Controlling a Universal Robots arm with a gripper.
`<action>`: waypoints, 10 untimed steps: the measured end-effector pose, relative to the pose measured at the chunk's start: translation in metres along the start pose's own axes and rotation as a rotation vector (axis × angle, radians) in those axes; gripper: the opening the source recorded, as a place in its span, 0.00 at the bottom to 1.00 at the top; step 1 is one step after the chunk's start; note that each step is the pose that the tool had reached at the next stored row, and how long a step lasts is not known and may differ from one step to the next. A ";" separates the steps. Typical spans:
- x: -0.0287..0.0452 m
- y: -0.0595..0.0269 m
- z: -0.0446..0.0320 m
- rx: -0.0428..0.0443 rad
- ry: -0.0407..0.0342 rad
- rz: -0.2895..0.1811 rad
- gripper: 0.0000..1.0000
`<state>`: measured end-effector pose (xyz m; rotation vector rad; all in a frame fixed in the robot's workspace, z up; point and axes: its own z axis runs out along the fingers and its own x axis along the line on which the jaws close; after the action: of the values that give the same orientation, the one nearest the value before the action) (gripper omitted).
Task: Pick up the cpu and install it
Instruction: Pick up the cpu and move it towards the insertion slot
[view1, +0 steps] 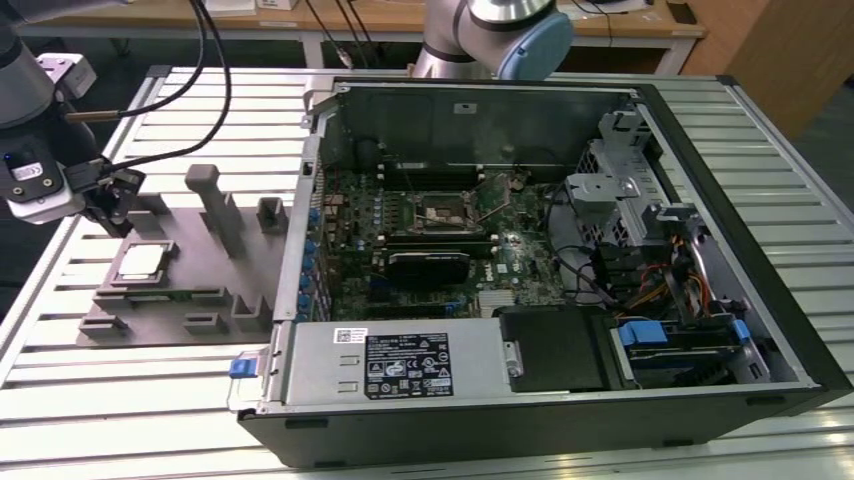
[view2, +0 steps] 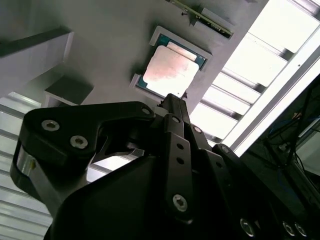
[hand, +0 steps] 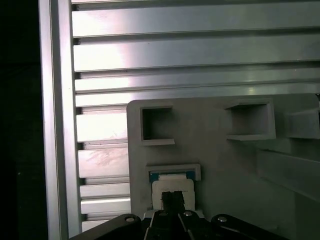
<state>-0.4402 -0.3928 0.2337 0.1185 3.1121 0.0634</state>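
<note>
The cpu (view1: 142, 262) lies flat in a recess of the grey fixture tray (view1: 187, 300), silver top up, at the exterior view's left. My gripper (view1: 110, 207) hangs just above the tray, a little behind the cpu, and touches nothing. In the second wrist view the cpu (view2: 170, 70) lies just beyond the gripper (view2: 172, 100). In the first wrist view the gripper (hand: 172, 199) overlaps the near edge of the cpu (hand: 172, 184). The jaws look shut and hold nothing. The motherboard socket (view1: 445, 213) sits inside the open computer case (view1: 534, 250).
Upright grey posts (view1: 211, 205) rise from the tray close beside the gripper. The tray rests on a slatted aluminium table (view1: 120, 400). The case wall (view1: 300, 230) stands between the tray and the motherboard. Black cables (view1: 200, 80) hang over the table's back left.
</note>
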 end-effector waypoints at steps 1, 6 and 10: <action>0.0000 -0.0003 0.0009 0.0001 0.0001 0.000 0.11; 0.0000 -0.0022 0.0051 0.0001 0.0003 0.000 0.11; 0.0000 -0.0034 0.0078 0.0001 0.0003 0.000 0.11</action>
<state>-0.4402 -0.3959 0.2258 0.1185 3.1124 0.0633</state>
